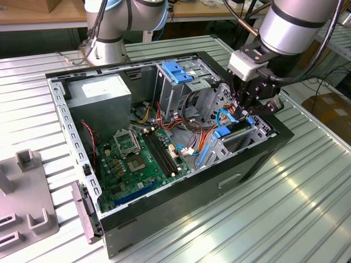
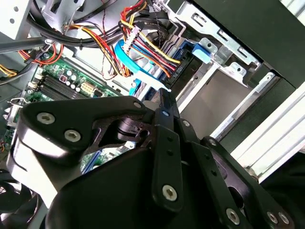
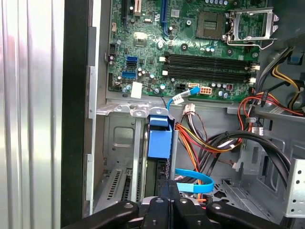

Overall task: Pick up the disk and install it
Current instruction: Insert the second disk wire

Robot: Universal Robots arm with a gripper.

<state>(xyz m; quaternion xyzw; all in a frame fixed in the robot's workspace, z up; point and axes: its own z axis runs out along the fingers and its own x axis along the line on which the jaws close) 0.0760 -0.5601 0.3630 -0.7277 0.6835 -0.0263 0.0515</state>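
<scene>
Black metal gripper [image 1: 248, 112], fingers closed on end of flat blue cable, hovers inside open computer case [image 1: 263, 159], just above disk [image 3: 159, 138] w/ blue plastic rails.

Probably a lab: slatted aluminium workbench [image 1: 307, 197], cardboard boxes [image 1: 332, 107].

Matt black hand [image 2: 164, 102], glossy blue plastic tab [image 3: 158, 136], ribbed metal table [image 1: 307, 197].

An open black computer case [image 1: 258, 164] lies on a ribbed metal table [image 1: 307, 208]. Inside it sit a green motherboard [image 1: 137, 164], a grey power-supply box [image 1: 104, 98] and a metal drive cage with a blue handle [image 1: 176, 72]. Coloured wire bundles [image 3: 209, 138] cross the bay. A grey fixture [image 1: 27, 197], possibly a holder, stands at the exterior view's left.
</scene>
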